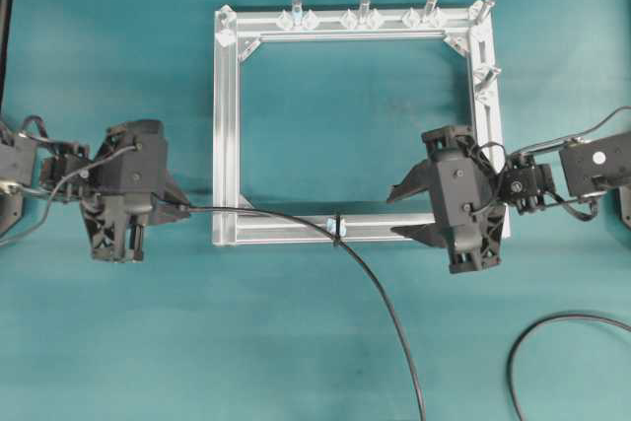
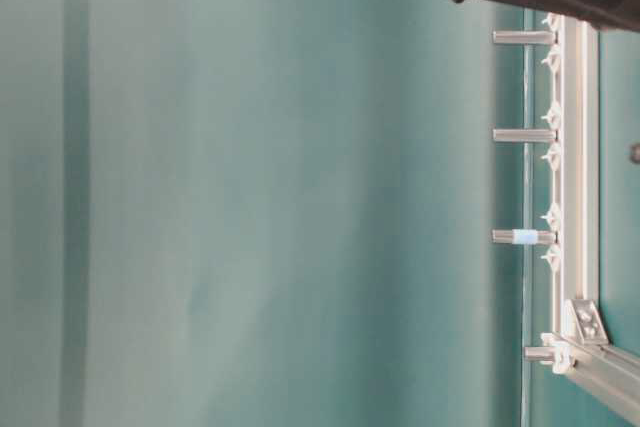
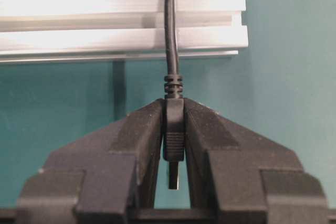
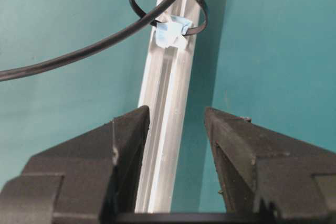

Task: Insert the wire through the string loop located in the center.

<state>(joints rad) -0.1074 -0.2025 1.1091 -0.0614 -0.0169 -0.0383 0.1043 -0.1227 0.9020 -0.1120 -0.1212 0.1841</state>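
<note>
Wire [image 3: 174,129] within left claw [image 3: 173,145]

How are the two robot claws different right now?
The left gripper is shut on the wire, pinching its plug; the right gripper is open and holds nothing. The left gripper sits outside the silver frame, past its corner; the right gripper hangs over the frame's rail, facing the string loop. Both are black, with two wedge-shaped fingers.

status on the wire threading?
Left gripper shut on wire plug. Right gripper open over rail. Wire passes through string loop. Nothing in the way.
</note>
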